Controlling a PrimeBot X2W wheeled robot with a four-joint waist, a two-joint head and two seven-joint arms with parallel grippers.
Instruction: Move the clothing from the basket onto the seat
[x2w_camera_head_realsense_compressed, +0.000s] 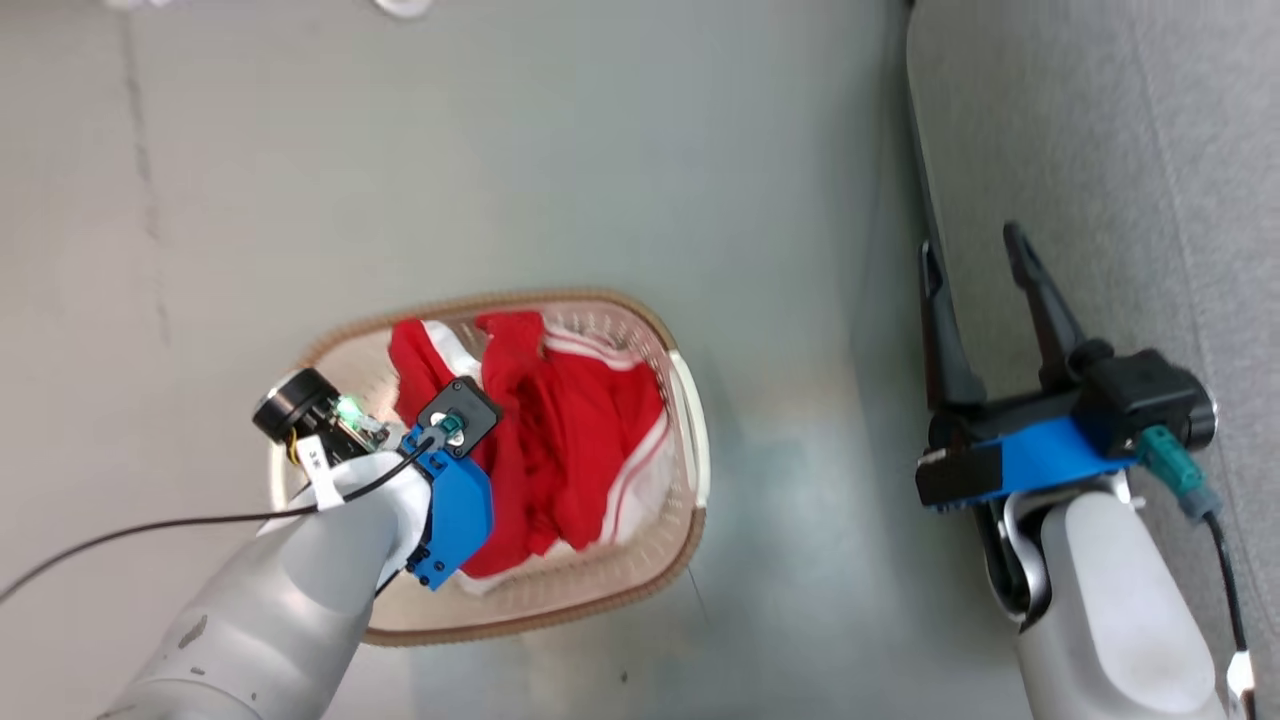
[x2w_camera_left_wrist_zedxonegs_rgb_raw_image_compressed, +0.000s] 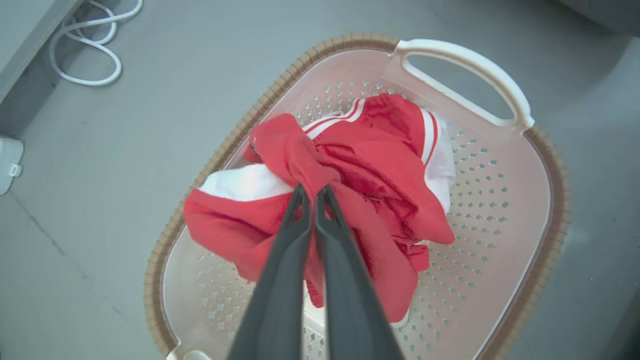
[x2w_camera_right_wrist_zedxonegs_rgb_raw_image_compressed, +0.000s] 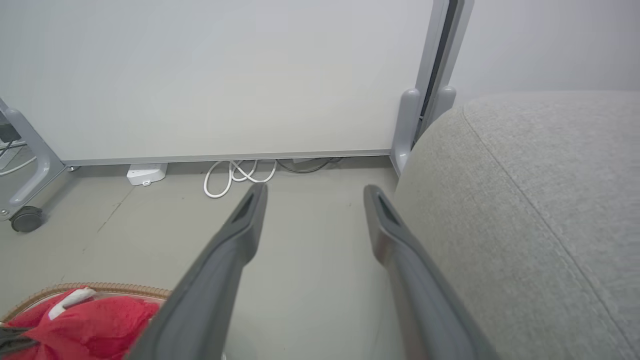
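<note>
Left tool (x2w_camera_left_wrist_zedxonegs_rgb_raw_image_compressed: 313, 192) pinching clothing (x2w_camera_left_wrist_zedxonegs_rgb_raw_image_compressed: 380, 165) fold inside basket (x2w_camera_left_wrist_zedxonegs_rgb_raw_image_compressed: 557, 200) for lifting; right tool (x2w_camera_right_wrist_zedxonegs_rgb_raw_image_compressed: 315, 195) hanging wide beside seat (x2w_camera_right_wrist_zedxonegs_rgb_raw_image_compressed: 525, 200), clear of basket.

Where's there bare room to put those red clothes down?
The grey seat beside the right pincer is bare across its top. The floor strip between the basket and the seat is bare too. The basket is crowded: the clothing fills its middle, with the left pincer shut on it.
</note>
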